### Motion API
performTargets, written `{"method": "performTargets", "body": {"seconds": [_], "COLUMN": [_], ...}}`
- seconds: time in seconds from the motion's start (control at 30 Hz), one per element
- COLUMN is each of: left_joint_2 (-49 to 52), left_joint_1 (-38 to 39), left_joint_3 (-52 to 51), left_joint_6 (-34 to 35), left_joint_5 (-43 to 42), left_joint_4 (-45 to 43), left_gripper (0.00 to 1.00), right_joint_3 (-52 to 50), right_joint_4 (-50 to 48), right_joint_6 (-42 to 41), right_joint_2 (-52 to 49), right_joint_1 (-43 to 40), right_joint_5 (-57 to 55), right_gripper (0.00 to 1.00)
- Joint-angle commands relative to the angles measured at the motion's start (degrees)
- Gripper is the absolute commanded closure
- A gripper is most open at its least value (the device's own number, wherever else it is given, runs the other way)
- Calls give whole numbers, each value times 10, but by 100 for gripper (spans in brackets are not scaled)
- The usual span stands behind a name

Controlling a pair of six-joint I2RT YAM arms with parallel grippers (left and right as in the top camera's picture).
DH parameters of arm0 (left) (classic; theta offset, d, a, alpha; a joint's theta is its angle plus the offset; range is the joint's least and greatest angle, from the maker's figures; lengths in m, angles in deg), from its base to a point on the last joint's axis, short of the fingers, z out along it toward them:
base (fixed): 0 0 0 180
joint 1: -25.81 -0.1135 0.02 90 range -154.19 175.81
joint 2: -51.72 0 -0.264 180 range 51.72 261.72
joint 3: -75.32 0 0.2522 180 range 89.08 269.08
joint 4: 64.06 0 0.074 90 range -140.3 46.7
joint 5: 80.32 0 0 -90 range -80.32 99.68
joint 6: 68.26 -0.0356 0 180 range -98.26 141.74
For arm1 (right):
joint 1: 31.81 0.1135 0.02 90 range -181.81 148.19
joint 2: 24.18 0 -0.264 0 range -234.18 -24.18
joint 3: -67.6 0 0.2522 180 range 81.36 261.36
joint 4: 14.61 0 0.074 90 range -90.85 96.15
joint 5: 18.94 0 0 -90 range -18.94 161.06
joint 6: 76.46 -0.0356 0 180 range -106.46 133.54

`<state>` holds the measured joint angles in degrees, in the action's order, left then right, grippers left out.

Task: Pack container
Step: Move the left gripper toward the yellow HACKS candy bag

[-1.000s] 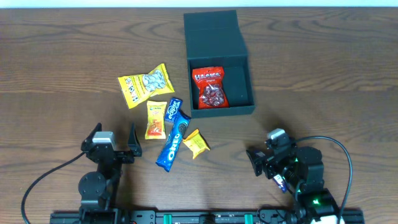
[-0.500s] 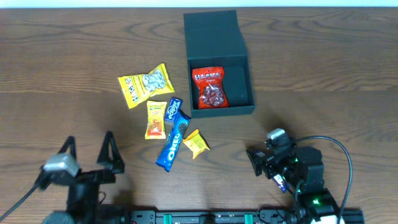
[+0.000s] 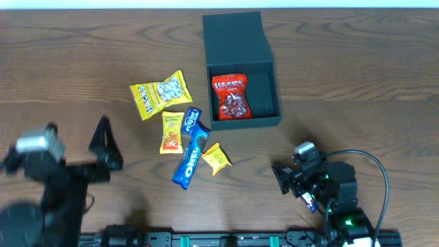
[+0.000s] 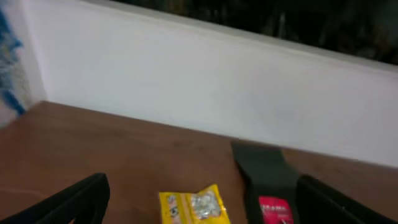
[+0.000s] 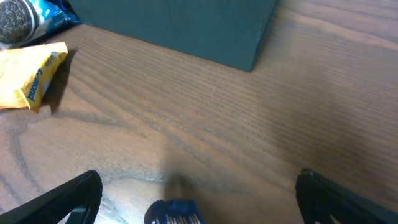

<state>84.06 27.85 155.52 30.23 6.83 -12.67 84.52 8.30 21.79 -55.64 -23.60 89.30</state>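
Note:
The container (image 3: 267,92) is a dark teal box, its flap lid (image 3: 235,38) open at the back. A red snack packet (image 3: 232,96) lies inside. To its left lie a yellow packet (image 3: 159,94), an orange packet (image 3: 172,131), a small blue packet (image 3: 191,119), a blue Oreo packet (image 3: 191,156) and a small yellow packet (image 3: 217,158). My left gripper (image 3: 101,149) is raised at the left, open and empty. Its wrist view shows the yellow packet (image 4: 193,205) and the container (image 4: 264,171) far ahead. My right gripper (image 3: 285,180) is open and empty, low over the table in front of the container.
The right wrist view shows the container's front wall (image 5: 180,25), the Oreo packet (image 5: 31,15) and the small yellow packet (image 5: 31,74) at the left. A white wall (image 4: 205,87) stands behind the table's far edge. A cable (image 3: 374,168) loops by the right arm.
My left arm has risen and swung left, away from the front edge, its gripper still open. The right arm and the packets have not moved.

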Motion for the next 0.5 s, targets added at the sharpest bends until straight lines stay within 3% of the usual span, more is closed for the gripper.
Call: {"method": "performTargets", "body": {"seconds": [0.0,0.13,0.3,0.47], "left_joint_2": [85,196,305,376], "left_joint_1": [2,2,2,1], "left_joint_3": [59,103,133,133], "left_joint_6": [-17,122,286,328], "left_joint_5": [-64,75,96,55], "left_joint_4": [10,12,47,32], "left_gripper": [4,4,4,5], "right_joint_3": [-2,-2,-2,-2], "right_joint_4": [0,0,0,0], "right_joint_6": [6,6,6,6], "right_joint_2": [1,1,1,1], "right_joint_1": [-4,-4,-4,-4], "right_joint_5": [0,0,0,0], "right_gripper": [1,1,1,1]}}
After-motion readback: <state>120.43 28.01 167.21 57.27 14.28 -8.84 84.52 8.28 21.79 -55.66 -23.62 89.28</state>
